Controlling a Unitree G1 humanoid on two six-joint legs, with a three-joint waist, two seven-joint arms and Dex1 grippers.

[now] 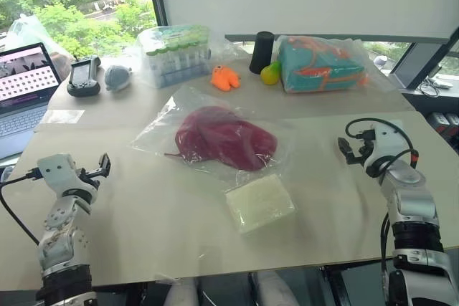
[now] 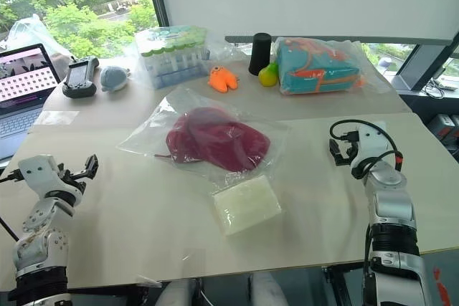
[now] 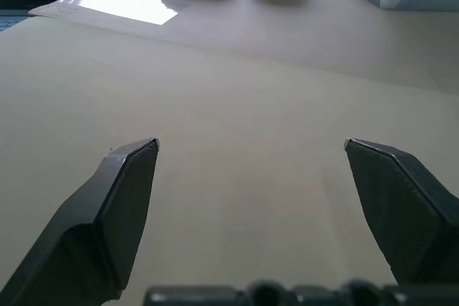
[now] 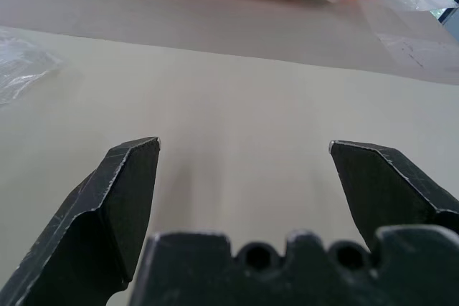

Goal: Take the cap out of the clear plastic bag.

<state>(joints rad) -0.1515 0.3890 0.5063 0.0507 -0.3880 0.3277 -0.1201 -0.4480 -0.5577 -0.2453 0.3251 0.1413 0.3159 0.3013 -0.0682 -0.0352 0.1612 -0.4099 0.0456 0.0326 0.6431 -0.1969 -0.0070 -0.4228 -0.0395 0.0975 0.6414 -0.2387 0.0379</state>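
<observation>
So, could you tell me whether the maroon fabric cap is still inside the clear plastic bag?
Inside: the maroon fabric cap lies under the clear plastic bag's crinkled film.

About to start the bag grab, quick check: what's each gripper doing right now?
Left gripper: open, holding nothing, over bare table.
Right gripper: open, holding nothing, off to the side of the clear plastic bag.

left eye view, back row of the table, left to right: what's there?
Laptop → black handheld controller → grey plush toy → bagged tube rack → orange toy → black cylinder → bag with teal-orange contents.
</observation>
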